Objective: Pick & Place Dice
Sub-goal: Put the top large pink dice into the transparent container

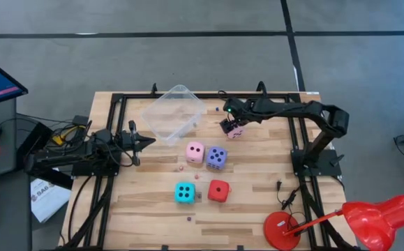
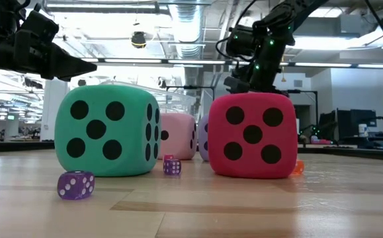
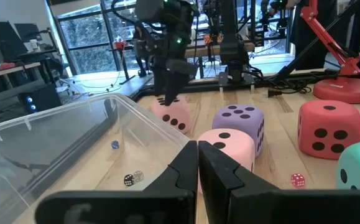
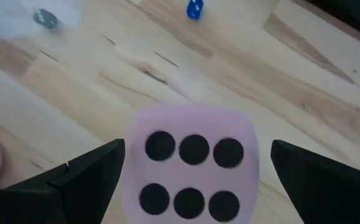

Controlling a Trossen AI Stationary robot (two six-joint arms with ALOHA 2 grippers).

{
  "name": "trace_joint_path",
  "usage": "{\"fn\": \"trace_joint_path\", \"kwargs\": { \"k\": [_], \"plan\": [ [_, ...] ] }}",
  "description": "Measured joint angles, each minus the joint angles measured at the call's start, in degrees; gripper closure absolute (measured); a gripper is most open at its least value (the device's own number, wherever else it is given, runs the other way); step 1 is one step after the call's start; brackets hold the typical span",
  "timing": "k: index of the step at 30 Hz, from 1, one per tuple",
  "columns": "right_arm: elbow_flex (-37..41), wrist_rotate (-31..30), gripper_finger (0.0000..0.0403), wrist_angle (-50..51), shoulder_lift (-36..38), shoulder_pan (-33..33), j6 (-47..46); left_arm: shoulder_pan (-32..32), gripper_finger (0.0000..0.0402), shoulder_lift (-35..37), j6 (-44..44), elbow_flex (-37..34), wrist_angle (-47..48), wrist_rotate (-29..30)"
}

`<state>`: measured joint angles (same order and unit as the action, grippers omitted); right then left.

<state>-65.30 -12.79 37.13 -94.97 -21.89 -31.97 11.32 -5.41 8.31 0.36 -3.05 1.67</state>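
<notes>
Five big soft dice rest on the wooden table. One pale pink die (image 1: pixel 195 151), a violet-blue one (image 1: pixel 216 157), a cyan one (image 1: pixel 184 192) and a red one (image 1: pixel 218 190) stand in a loose group at mid-table. The second pale pink die (image 4: pixel 191 167) sits farther back, beside the clear tub (image 1: pixel 174 111). My right gripper (image 4: pixel 198 162) slants down over this die, open, one finger on each side of it with gaps showing. My left gripper (image 3: pixel 198 168) is shut, level, at the table's left, near the tub.
Tiny dice lie scattered on the wood, among them a purple one (image 2: pixel 76 184) near the front and a blue one (image 4: pixel 194 9) behind the pink die. A couple more lie beside the tub (image 3: pixel 130 179). A red desk lamp (image 1: pixel 369 216) stands at the front right corner.
</notes>
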Motion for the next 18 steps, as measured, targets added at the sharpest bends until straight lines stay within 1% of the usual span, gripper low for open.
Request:
{"fn": "trace_joint_path", "kwargs": {
  "k": [12, 18],
  "plan": [
    [0.53, 0.93, 0.0003, 0.38, 0.0, 0.0, 1.09, 0.01, 0.0399, 0.0, -0.01, 0.0, 0.0, 0.0],
    [3.97, 1.14, 0.0003, -4.09, 0.07, 0.0, 1.26, -0.01, 0.0399, 0.0, 0.0, 0.0, 0.01, 0.0]
  ]
}}
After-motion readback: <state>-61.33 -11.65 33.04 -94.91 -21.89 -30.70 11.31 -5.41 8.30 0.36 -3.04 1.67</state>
